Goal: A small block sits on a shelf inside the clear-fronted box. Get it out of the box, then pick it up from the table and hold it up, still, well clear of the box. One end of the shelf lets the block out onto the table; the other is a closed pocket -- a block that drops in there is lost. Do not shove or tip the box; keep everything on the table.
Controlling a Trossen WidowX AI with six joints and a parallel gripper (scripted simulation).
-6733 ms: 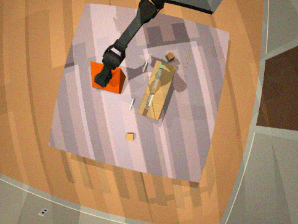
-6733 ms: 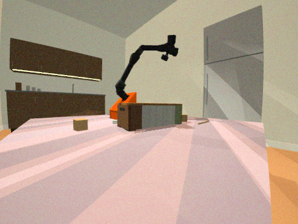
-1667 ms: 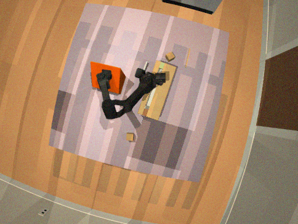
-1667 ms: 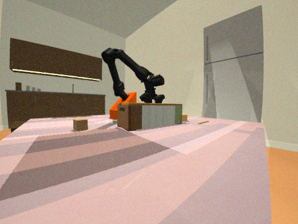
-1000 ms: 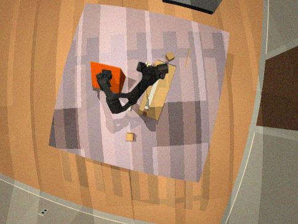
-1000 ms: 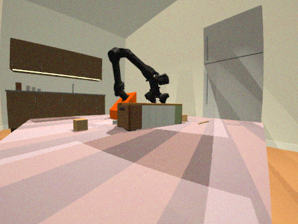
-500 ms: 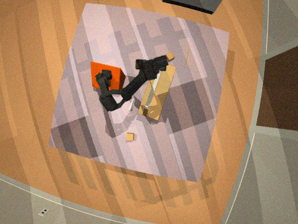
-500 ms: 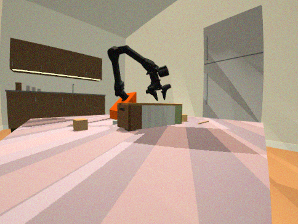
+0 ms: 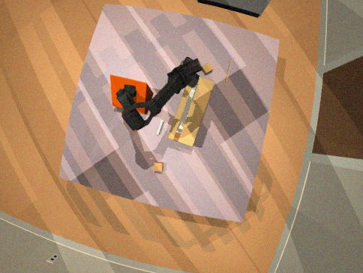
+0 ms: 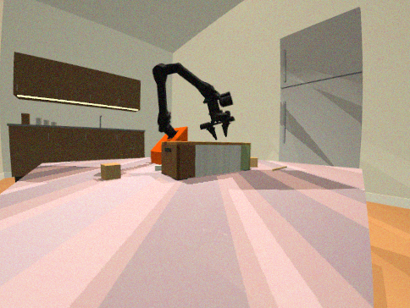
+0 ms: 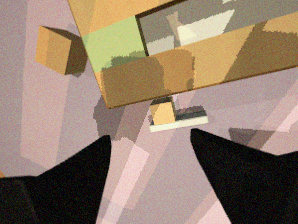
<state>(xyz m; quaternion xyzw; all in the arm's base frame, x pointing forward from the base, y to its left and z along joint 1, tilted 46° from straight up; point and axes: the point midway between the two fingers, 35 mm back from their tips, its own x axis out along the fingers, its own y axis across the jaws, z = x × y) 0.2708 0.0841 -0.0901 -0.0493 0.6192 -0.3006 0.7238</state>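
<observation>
- The gripper is being held parted and empty above the table.
- The small block is being seen outside the box, between its wall and the fingertips' line in the wrist view.

Three tan blocks, two white strips, one box, one stick.
Two larger tan cube-like blocks, one by the box's green end, another well apart; one small tan block; two narrow white strips; one long tan clear-fronted box; one thin tan stick.
</observation>
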